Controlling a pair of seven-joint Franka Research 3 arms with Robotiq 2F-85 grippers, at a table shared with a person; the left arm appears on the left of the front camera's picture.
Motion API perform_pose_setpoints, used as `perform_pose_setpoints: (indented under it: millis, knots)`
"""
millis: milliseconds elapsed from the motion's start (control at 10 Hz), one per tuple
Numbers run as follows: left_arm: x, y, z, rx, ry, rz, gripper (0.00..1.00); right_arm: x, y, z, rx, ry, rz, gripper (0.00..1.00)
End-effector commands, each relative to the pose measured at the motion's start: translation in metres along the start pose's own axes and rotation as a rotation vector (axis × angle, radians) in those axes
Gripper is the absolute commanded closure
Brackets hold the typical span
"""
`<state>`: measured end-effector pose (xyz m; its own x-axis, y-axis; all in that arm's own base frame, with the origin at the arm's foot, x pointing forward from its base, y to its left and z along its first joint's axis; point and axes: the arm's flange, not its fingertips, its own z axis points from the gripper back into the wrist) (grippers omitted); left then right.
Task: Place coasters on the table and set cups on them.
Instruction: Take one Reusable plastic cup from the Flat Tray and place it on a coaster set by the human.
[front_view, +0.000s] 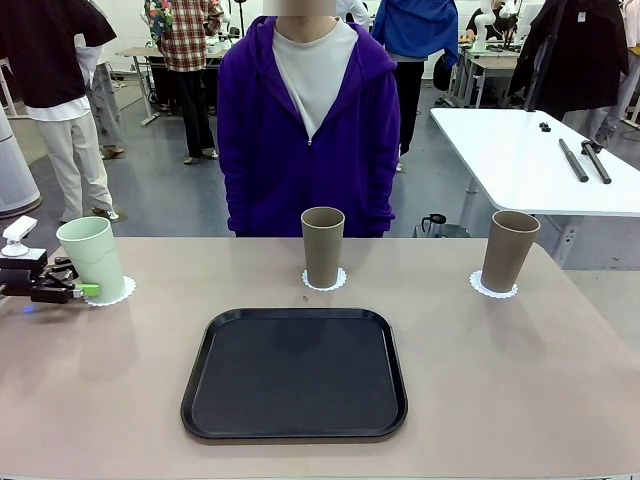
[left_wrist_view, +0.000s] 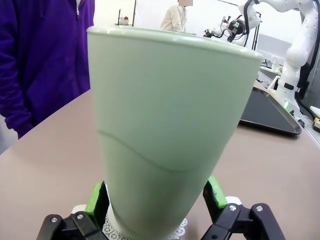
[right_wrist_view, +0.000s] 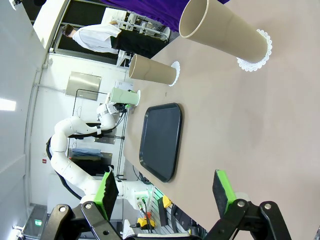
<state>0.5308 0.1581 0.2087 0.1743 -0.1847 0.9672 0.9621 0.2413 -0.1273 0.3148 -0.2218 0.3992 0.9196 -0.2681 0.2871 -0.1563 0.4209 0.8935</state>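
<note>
Mint green cup on a white scalloped coaster, black left gripper with green pads beside it. Two tan-brown cups, middle and right, each on lacy white paper. Black tray on the beige-tan table. Purple hoodie over a white shirt behind.

- No text, label, brand, number or sign can be read in any of the three views.
- The cups, the coasters, the black tray and the tabletop bear no print.
- Background signs are too small and blurred to make out.
</note>
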Motion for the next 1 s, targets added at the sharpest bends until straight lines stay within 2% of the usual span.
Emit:
perform_pose_setpoints:
  millis: [0, 400, 700, 900]
  knots:
    - [0.005, 0.003, 0.006, -0.017, 0.042, 0.024, 0.0, 0.0, 0.001, 0.001, 0.002, -0.003, 0.003, 0.0]
    - [0.012, -0.004, 0.019, -0.014, 0.109, 0.037, 0.0, 0.0, 0.001, 0.001, 0.002, -0.003, 0.003, 0.0]
    - [0.021, -0.012, 0.037, 0.005, 0.213, 0.046, 0.0, 0.0, 0.001, 0.001, 0.002, -0.003, 0.003, 0.0]
    - [0.042, -0.024, 0.054, 0.082, 0.299, 0.067, 0.0, 0.0, 0.001, 0.001, 0.002, -0.003, 0.003, 0.0]
